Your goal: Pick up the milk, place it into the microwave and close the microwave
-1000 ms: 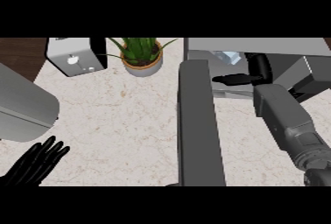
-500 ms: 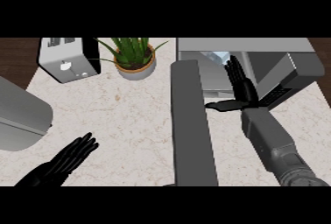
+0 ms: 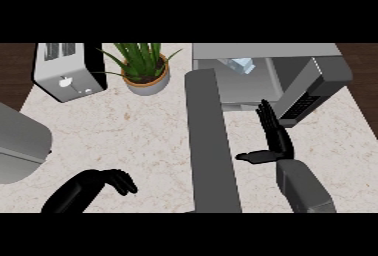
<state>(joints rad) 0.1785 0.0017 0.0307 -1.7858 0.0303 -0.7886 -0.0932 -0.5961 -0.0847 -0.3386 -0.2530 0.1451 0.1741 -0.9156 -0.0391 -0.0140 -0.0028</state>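
The pale speckled desk (image 3: 140, 135) fills most of the view, running from the dark wood strip at the left to the far right edge. On its right half sits the microwave (image 3: 325, 75), grey, its cavity open towards us, and its door (image 3: 212, 145) swung wide, standing edge-on as a long grey slab that runs from the cavity down towards the lower edge. At the left edge, a big grey rounded appliance (image 3: 22, 150) pokes in, only partly shown. Up in the top left, there's the silver toaster (image 3: 66, 70), and just beside it a potted plant (image 3: 142, 67) with spiky green leaves in a tan pot. The right hand (image 3: 275, 137) is up to the right of the door, in front of the open cavity, fingers straight and together, thumb stuck out sideways towards the door, holding nothing. The left hand (image 3: 100, 182) is low on the left, over the bare desk, fingers curled downward, nothing in them. And the milk (image 3: 240, 64): inside the microwave, a small pale carton at the back of the cavity.
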